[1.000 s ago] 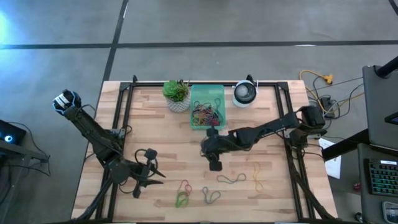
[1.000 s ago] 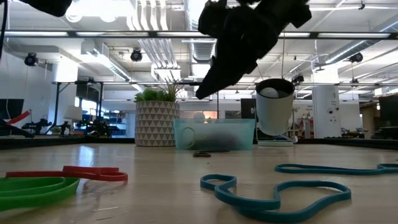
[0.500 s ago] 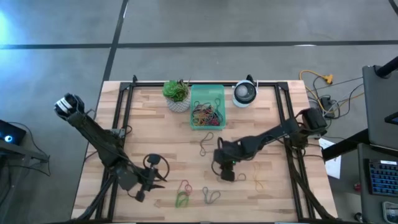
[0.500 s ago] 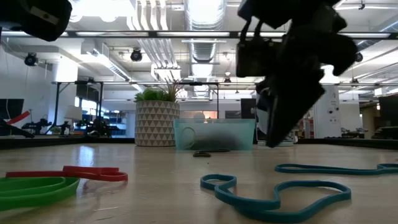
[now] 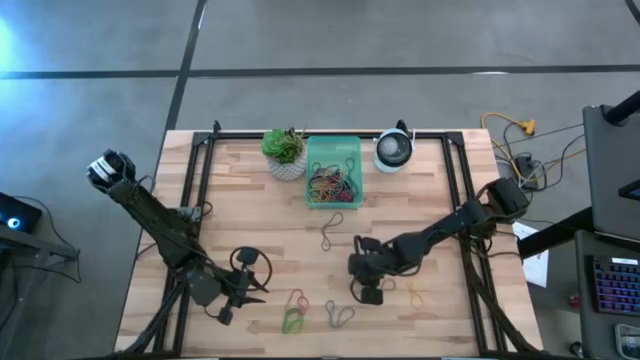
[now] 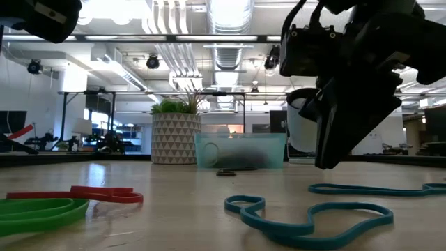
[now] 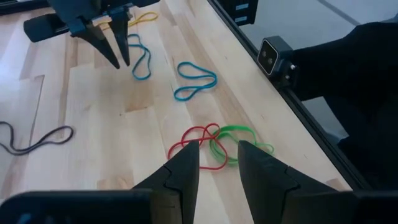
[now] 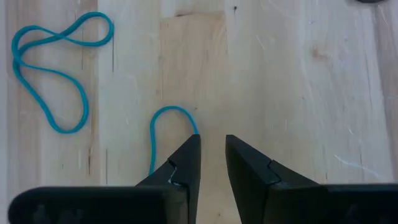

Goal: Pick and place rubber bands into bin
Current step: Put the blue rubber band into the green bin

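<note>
The right wrist view shows what the high view hides: the right gripper [image 8: 212,155] has its jaws set narrow, with a gap between them, and 1 finger hides part of a teal band [image 8: 163,134]. A second teal band [image 8: 50,68] lies apart from it. In the high view, the right gripper [image 5: 369,292] is low over the table's near middle. The bin [image 5: 334,172], its long axis running toward the table's far edge, holds a tangle of rubber bands [image 5: 331,181]. The left gripper [image 7: 214,165] hovers with its jaws narrowly apart and empty above a red band [image 7: 189,138] and a green band [image 7: 239,140].
</note>
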